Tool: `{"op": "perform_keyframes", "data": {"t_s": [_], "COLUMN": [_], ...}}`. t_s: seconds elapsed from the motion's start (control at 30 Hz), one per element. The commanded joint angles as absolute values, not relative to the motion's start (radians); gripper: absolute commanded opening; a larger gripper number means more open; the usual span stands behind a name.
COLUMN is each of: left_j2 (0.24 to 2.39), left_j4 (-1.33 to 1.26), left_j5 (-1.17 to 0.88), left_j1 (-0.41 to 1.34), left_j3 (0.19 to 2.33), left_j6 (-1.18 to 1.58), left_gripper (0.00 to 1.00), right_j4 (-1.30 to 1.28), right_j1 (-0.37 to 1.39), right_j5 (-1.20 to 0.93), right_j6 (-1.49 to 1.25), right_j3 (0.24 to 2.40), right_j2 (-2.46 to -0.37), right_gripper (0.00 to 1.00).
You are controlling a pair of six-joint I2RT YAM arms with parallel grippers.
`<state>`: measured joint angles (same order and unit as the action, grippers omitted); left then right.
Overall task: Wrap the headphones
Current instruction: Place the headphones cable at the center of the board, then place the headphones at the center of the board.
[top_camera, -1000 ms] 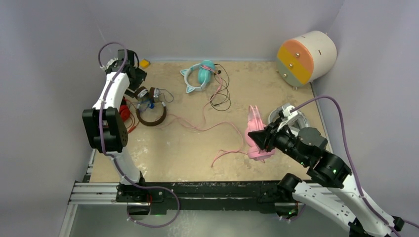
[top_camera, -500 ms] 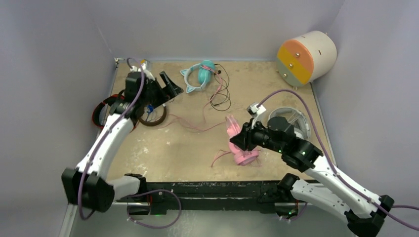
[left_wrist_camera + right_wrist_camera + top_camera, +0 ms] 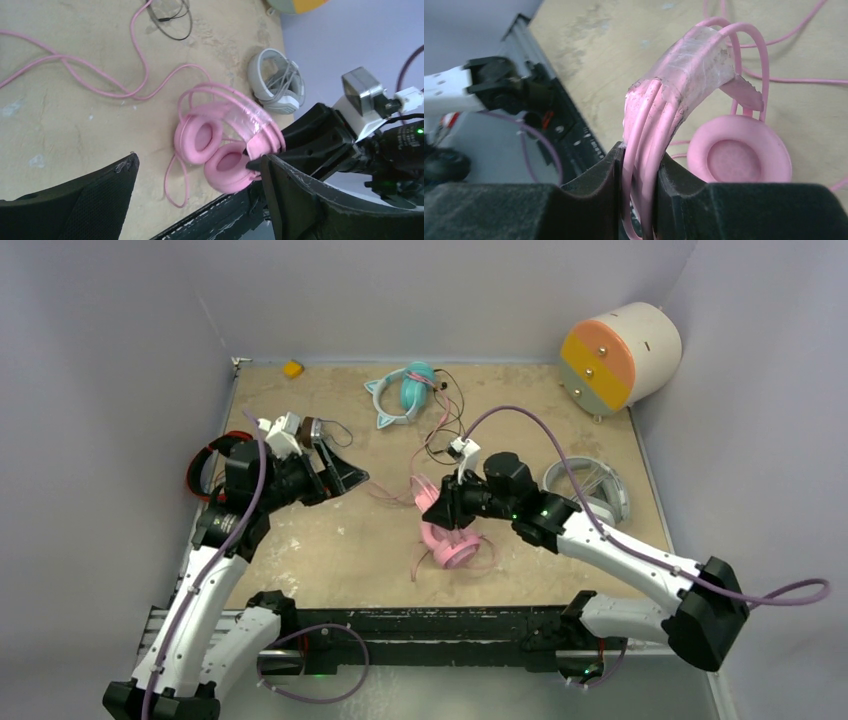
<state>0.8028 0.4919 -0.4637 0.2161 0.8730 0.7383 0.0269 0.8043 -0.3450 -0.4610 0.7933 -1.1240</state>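
Observation:
The pink headphones [image 3: 452,546] hang near the table's front middle, cups above the surface. My right gripper [image 3: 441,512] is shut on the headband, and in its wrist view the fingers [image 3: 640,180] squeeze the taped headband [image 3: 684,80] together with strands of pink cord. The remaining pink cable [image 3: 75,75] trails loose over the table to the left. My left gripper [image 3: 350,472] is open and empty, left of the pink pair, its wrist view looking at the cups [image 3: 210,145]. The grey-white headphones [image 3: 588,486] lie at the right. A brown cup [image 3: 316,428] shows behind the left wrist.
Teal cat-ear headphones [image 3: 405,390] with a dark cable [image 3: 447,435] lie at the back middle. A red-and-black pair [image 3: 205,465] sits at the left edge. A cream drum [image 3: 620,355] with an orange face stands back right, and a small yellow object [image 3: 292,368] back left.
The left arm swung from the back-left corner toward the middle and its gripper opened wider. The right arm carried the pink headphones leftward to the table's middle.

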Motion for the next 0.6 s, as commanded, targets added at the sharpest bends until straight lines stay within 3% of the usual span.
{"op": "perform_keyframes", "data": {"t_s": [0.0,0.13,0.3,0.37,0.5,0.57], "left_j2": [0.789,0.802,0.872,0.912,0.933,0.924], "left_j4": [0.625,0.669,0.681,0.685,0.652,0.625], "left_j5": [-0.352,-0.265,-0.261,-0.24,-0.178,-0.197], "left_j1": [0.213,0.213,0.212,0.212,0.212,0.212], "left_j3": [0.848,0.826,0.801,0.798,0.753,0.729], "left_j6": [0.718,0.742,0.792,0.793,0.803,0.792], "left_gripper": [0.91,0.94,1.0,1.0,1.0,0.98], "right_j4": [0.014,0.002,0.024,0.033,0.059,0.071], "right_j1": [0.805,0.835,0.94,0.993,1.031,1.031], "right_j5": [-0.142,0.005,0.05,0.059,0.007,0.003], "right_j6": [-0.342,-0.304,-0.296,-0.291,-0.297,-0.309], "right_j3": [0.927,0.916,0.909,0.924,0.918,0.891], "right_j2": [-1.17,-1.212,-1.323,-1.37,-1.404,-1.377], "right_gripper": [0.26,0.28,0.41,0.52,0.85,0.96]}}
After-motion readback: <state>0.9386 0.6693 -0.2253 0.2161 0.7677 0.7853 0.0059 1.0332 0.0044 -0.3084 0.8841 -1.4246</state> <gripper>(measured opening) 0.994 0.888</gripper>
